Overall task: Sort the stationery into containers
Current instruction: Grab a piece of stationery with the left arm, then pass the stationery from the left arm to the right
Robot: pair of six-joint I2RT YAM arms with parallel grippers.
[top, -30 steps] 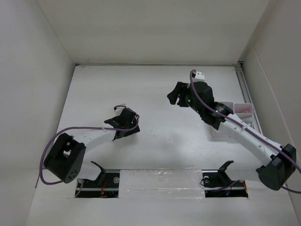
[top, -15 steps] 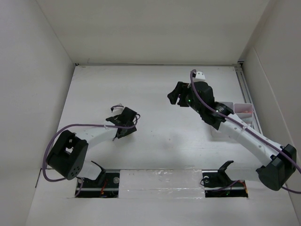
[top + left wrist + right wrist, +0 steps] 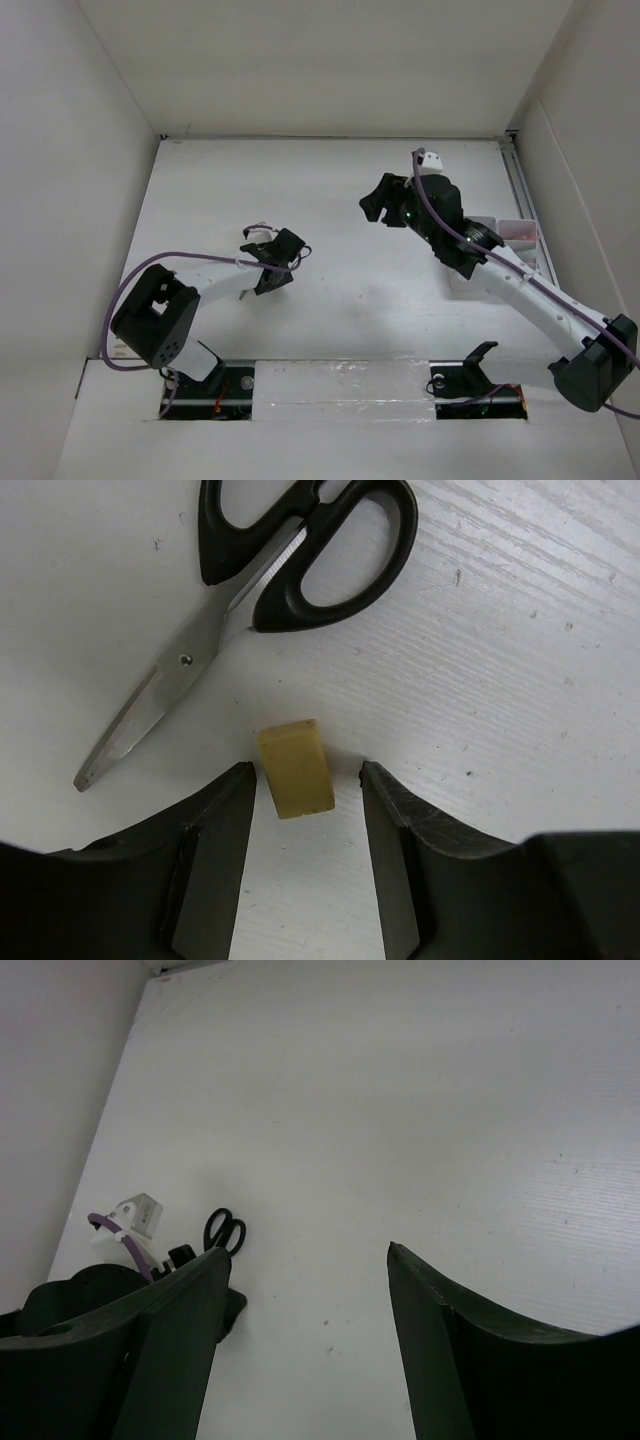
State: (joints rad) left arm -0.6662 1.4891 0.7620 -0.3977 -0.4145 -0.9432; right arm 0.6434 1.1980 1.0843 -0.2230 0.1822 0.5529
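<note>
A small yellow eraser (image 3: 293,770) lies on the white table between the fingers of my left gripper (image 3: 305,770). It sits close against the left finger, with a gap to the right finger. The jaws are open and nothing is held. Black-handled scissors (image 3: 186,660) lie just beyond the eraser, blades closed; they also show small in the right wrist view (image 3: 224,1230). My right gripper (image 3: 308,1250) hangs open over bare table, far from the stationery. In the top view the left gripper (image 3: 272,277) covers the eraser and scissors. The containers (image 3: 520,238) stand at the right edge, partly behind the right arm.
White walls close in the table on the left, back and right. The right arm (image 3: 500,270) stretches across the right half of the table. The left arm's wrist and purple cable (image 3: 118,1235) show in the right wrist view.
The left gripper has shifted a little to the right and its jaws have narrowed around the eraser. The right arm has barely moved.
</note>
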